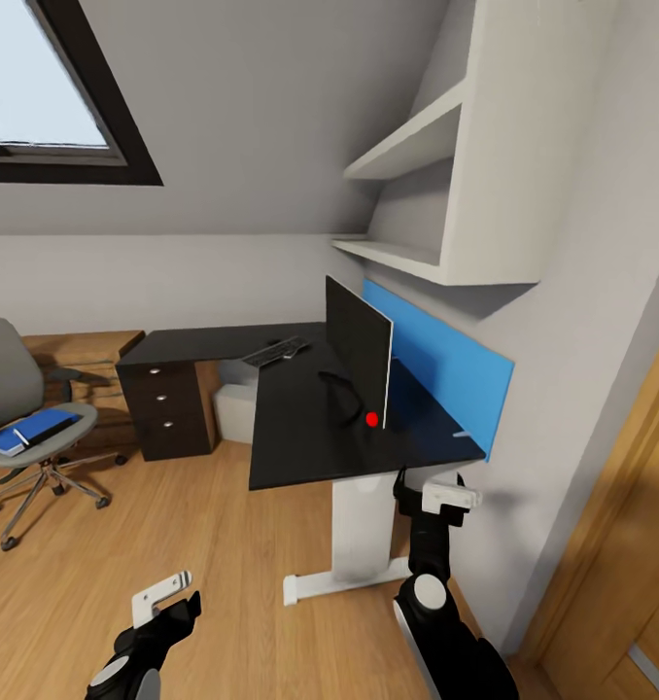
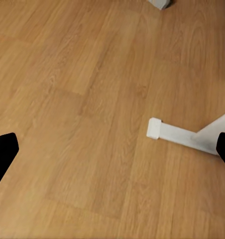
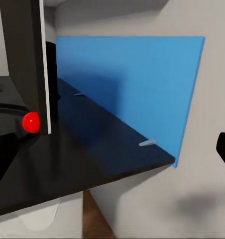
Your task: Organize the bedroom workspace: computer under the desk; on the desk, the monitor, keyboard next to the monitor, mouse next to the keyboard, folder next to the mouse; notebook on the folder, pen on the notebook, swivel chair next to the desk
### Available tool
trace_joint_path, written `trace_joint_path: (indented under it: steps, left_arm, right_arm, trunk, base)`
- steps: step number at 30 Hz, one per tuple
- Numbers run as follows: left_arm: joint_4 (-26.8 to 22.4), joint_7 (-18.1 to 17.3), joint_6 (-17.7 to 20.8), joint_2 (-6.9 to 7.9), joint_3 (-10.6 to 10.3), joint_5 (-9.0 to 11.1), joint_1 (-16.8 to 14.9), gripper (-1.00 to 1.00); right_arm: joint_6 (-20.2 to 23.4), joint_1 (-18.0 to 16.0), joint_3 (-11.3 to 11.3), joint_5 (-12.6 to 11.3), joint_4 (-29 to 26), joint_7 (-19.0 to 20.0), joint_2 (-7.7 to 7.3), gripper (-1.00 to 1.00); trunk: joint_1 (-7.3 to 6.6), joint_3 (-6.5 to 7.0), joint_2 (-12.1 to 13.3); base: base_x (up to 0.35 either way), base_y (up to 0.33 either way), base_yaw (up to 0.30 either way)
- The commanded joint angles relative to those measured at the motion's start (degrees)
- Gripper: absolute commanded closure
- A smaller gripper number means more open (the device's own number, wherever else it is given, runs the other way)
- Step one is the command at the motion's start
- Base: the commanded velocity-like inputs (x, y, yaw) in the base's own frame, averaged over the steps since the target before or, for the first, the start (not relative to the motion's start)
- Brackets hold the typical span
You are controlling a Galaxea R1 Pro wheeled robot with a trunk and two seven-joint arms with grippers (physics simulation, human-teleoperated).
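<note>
One counter [image 1: 300,442] fills the middle of the head view: black, L-shaped, with a white leg [image 1: 354,544] under its near end and one black drawer unit [image 1: 169,408] at its left end. One monitor [image 1: 361,350] stands on it, seen nearly edge-on, just right of centre, with a small red ball [image 1: 372,419] at its lower near corner. One keyboard [image 1: 274,352] lies on the counter beyond the monitor, toward the frame's centre. One light grey computer [image 1: 234,410] sits on the floor under the counter, beside the drawer unit. One blue wall panel [image 1: 446,365] runs behind the counter, and two white shelves [image 1: 407,146] hang above it at upper right.

At the left edge stands one swivel chair [image 1: 18,408], well apart from the counter. On its seat lies one blue folder [image 1: 23,431] with a thin pen [image 1: 46,431] resting on it.

Two claws show at the bottom of the head view. The left claw [image 1: 169,598], bottom left, hangs over bare wooden floor [image 1: 174,525], well apart from the chair and folder up-left of it; its wrist view shows fingertips [image 2: 3,154] far apart, so it is released and holds nothing. The right claw [image 1: 432,496], lower right, is just below the counter's near right corner, with the monitor up-left of it; its wrist view shows the counter edge and red ball [image 3: 31,122] close ahead. Whether it is released or clenched I cannot tell.
</note>
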Motion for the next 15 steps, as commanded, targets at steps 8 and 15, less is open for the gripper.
trace_joint_path:
  steps: [8, 15]
  left_arm:
    - [6.9, 0.3, -0.3, -0.01, 0.0, 0.7, 0.3, -1.00]
    - [25.7, 0.1, -15.0, 0.80, -0.2, 0.0, 0.9, -1.00]
  right_arm:
    - [-6.7, 0.4, 0.0, 0.5, 11.1, -0.5, -0.08, -1.00]
    - [-10.8, 3.9, 0.0, 0.4, 20.6, -0.5, -0.82, -1.00]
  trunk:
    - [-1.76, 1.38, 3.2]
    - [-3.30, 2.63, 6.0]
  base:
    - [0.000, 0.000, 0.000]
    - [0.000, 0.000, 0.000]
